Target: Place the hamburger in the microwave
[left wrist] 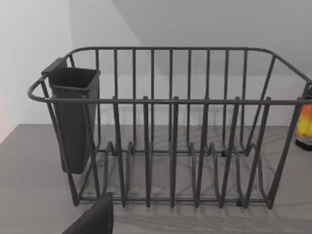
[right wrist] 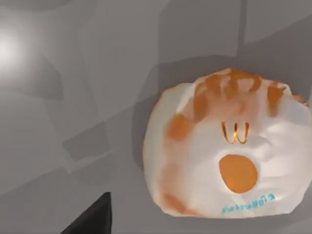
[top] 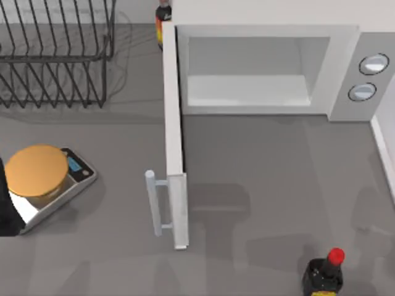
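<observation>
- A dark wire dish rack (top: pixel 55 55) stands at the far left of the grey desk (top: pixel 271 179); the left wrist view faces it straight on, with a dark cup-shaped holder (left wrist: pixel 73 122) hung on one end of the rack.
- Near the left edge, closer to the front, a kitchen scale (top: pixel 58 185) carries a flat orange-tan disc (top: pixel 36 171). A dark part of the left arm (top: pixel 6 209) shows at the very edge just beside the scale; how far its jaws are open cannot be told.
- A sauce bottle (top: pixel 162 21) stands at the back, just left of the microwave (top: pixel 259 68).
- The microwave has its door (top: pixel 174 142) swung wide open, reaching forward across the desk with the bar handle (top: pixel 154 203) on the door's left face. The pale cavity (top: pixel 247 89) lies in plain sight, and two round grey knobs (top: pixel 368 77) sit on the panel at its right.
- A second bottle with a red cap (top: pixel 327 271) stands at the front right.
- The hamburger (right wrist: pixel 229 146) (a pale bun with orange-brown patches and a small printed logo) appears close up in the right wrist view, above the grey desk. Whether the right jaws hold it, or how far they are open, cannot be told.
</observation>
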Controlling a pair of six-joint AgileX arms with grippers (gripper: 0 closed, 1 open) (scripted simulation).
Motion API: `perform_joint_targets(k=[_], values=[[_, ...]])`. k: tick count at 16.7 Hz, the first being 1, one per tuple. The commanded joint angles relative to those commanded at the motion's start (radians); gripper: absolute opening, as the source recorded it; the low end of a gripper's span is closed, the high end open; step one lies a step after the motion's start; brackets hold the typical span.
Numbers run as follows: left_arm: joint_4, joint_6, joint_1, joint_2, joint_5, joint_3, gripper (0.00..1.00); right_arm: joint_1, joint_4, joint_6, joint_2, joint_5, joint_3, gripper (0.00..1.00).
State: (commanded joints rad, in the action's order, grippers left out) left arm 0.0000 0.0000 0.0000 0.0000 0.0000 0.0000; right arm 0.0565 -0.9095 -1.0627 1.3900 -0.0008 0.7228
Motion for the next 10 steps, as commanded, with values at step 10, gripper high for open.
perform_joint_targets(k=[10], values=[[0.0, 0.0, 0.0, 0.0, 0.0, 0.0, 1.0, 0.004, 0.328, 0.006, 0.166, 0.0, -0.157, 1.0]])
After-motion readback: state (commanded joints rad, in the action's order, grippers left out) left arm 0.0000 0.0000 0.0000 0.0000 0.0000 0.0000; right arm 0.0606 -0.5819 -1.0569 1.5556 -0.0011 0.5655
